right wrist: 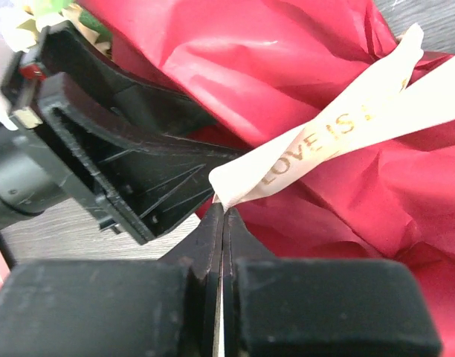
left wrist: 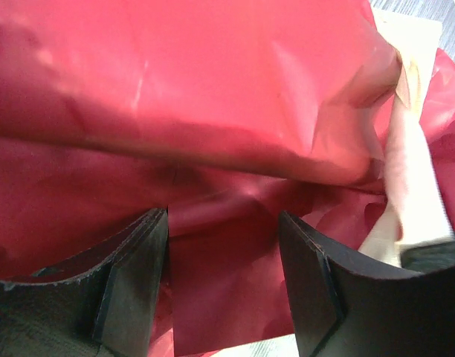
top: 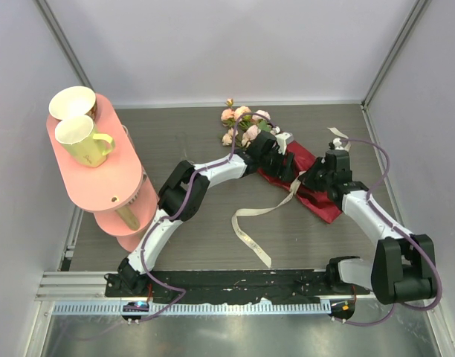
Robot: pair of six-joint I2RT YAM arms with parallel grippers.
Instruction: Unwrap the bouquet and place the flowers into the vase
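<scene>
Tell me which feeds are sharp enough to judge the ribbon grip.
Right wrist: crisp, ribbon lettering legible, right gripper pinching its end. Left wrist: red wrapping paper fills the frame, soft, with glare streaks. Top external: evenly lit, grip too small.

Stems of the flowers (top: 242, 123) are hidden beneath red paper (top: 317, 199) and left gripper (left wrist: 221, 219).

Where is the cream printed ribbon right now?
Top view, right of centre: the cream ribbon trails from the dark red wrapping paper toward the near edge of the table; the right gripper pinches a fold of it.
</scene>
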